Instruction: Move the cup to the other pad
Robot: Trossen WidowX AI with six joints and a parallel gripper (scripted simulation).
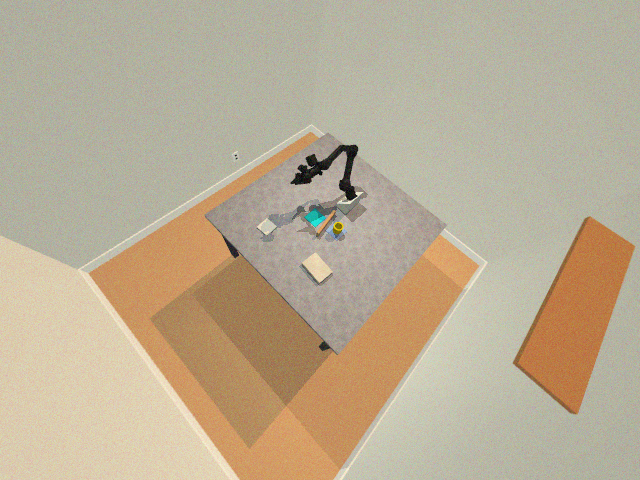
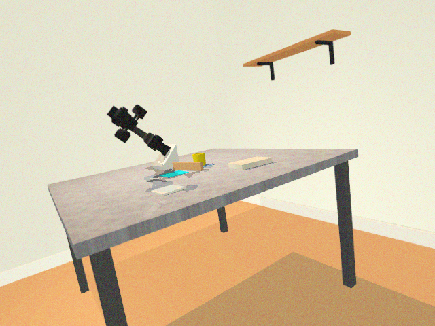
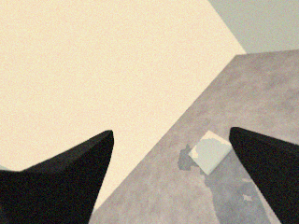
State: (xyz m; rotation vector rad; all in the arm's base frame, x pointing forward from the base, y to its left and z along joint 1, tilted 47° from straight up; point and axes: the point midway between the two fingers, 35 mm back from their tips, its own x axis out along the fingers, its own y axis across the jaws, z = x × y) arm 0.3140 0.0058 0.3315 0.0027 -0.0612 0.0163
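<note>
One gripper [image 2: 127,119] raised high, fingers spread wide, holding nothing. Yellow cup [image 2: 198,157] sits on the table [image 2: 105,206] well below it, back toward the arm's base.

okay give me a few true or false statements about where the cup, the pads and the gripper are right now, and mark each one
1. The yellow cup stands upright on the blue pad. True.
2. The gripper is closed around the cup. False: it is open, raised above the table, holding nothing.
3. The orange block lies between the cup and the teal pad. True.
4. The cup already stands on the teal pad. False: that pad holds no cup.
5. The wrist view shows the cup. False: it shows a pale flat tile.
</note>
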